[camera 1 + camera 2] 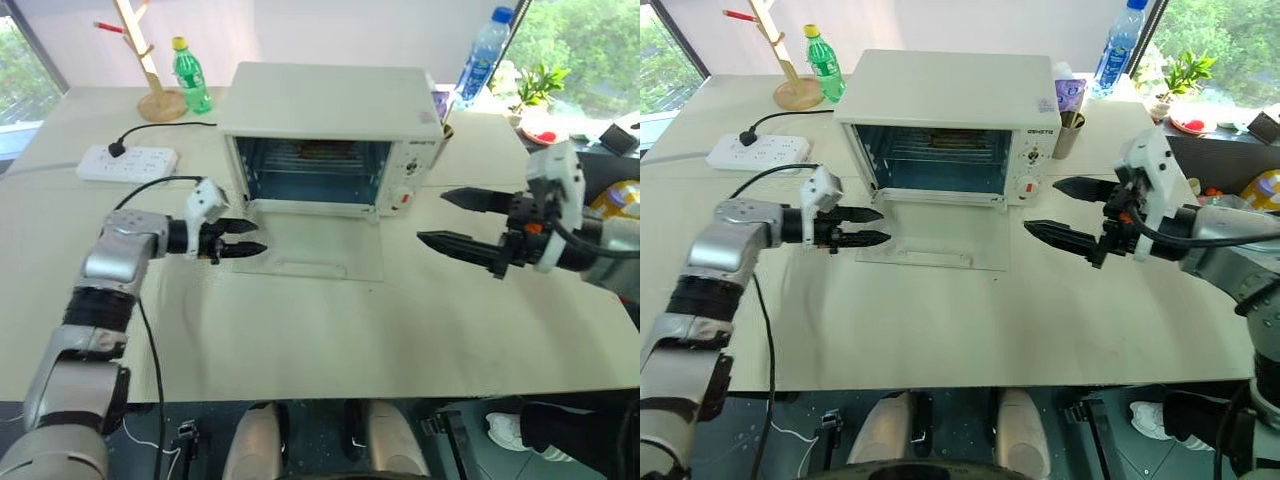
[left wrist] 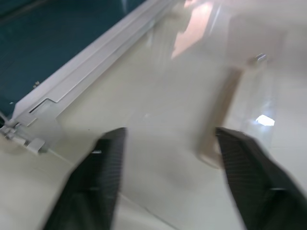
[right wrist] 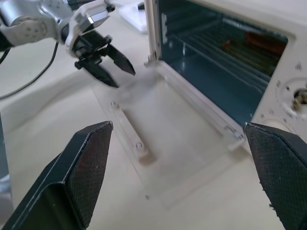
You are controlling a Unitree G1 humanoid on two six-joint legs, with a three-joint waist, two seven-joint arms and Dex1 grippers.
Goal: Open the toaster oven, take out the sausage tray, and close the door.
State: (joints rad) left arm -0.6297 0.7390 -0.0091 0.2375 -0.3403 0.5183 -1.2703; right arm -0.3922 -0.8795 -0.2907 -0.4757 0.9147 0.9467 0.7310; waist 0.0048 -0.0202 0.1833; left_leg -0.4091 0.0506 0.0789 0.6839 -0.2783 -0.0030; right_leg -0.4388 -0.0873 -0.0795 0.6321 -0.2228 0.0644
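Observation:
The white toaster oven stands at the middle back of the table. Its glass door is down flat on the table, with the bar handle toward me. Inside, on the wire rack, lies the sausage tray; I mostly see a reddish sausage, and the tray itself is hard to make out. My left gripper is open, its tips at the door's left edge, just above the table. My right gripper is open wide with nothing in it, hovering right of the door and pointing toward the oven.
A white power strip with a black cable lies at the back left. Behind it are a green bottle and a wooden stand. A blue water bottle and a cup stand right of the oven.

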